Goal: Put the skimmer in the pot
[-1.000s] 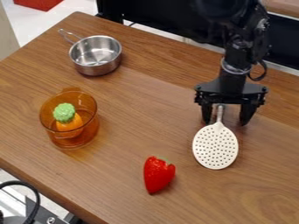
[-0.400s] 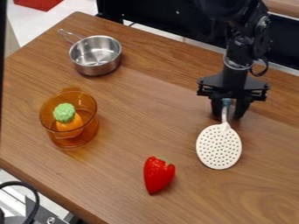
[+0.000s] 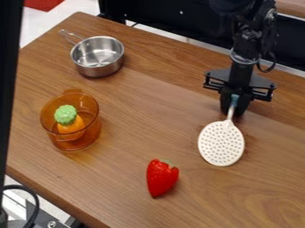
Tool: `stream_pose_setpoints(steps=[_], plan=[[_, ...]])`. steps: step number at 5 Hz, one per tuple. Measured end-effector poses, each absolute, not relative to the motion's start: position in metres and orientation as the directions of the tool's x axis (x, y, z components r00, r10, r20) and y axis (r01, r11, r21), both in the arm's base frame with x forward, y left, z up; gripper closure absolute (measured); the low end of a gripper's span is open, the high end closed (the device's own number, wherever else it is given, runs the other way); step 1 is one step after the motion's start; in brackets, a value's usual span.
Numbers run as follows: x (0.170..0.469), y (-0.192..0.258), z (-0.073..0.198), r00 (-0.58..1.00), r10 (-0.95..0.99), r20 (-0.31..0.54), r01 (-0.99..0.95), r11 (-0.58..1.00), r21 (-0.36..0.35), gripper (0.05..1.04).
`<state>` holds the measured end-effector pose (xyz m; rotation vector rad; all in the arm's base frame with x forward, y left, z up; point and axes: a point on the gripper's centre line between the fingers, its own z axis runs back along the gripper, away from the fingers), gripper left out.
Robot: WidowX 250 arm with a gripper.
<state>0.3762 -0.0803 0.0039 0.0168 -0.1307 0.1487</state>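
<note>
At the right of the table, my gripper point(image 3: 233, 111) is shut on the handle of the white skimmer point(image 3: 221, 143). The skimmer's round perforated head points toward the camera, below the gripper. Whether the head touches the table I cannot tell. A small steel pot point(image 3: 97, 56) with a long handle stands at the upper left. The amber see-through pot point(image 3: 71, 120) sits at the left, holding an orange toy with a green top point(image 3: 66, 115).
A red toy strawberry point(image 3: 161, 178) lies near the lower middle of the table. A dark vertical bar point(image 3: 10, 80) runs down the left edge of the view, with a black cable point(image 3: 30, 194) at the lower left.
My gripper's fingers have closed on the skimmer's handle. Gripper and skimmer have moved up slightly in the view since the last frame. The dark bar has come in at the left.
</note>
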Motion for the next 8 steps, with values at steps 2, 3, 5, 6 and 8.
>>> stream_pose_setpoints(steps=[2, 3, 5, 6, 8], plan=[[0.393, -0.054, 0.013, 0.942, -0.307, 0.133, 0.289, 0.947, 0.14, 0.848], [0.406, -0.034, 0.031, 0.872, -0.477, 0.106, 0.465, 0.877, 0.12, 0.848], [0.416, 0.018, 0.052, 0.63, -0.775, 0.051, 0.764, 0.63, 0.137, 0.849], [0.415, 0.041, 0.052, 0.467, -0.884, 0.019, 0.873, 0.465, 0.148, 0.848], [0.407, 0.074, 0.05, 0.34, -0.94, 0.021, 0.932, 0.34, 0.124, 0.849]])
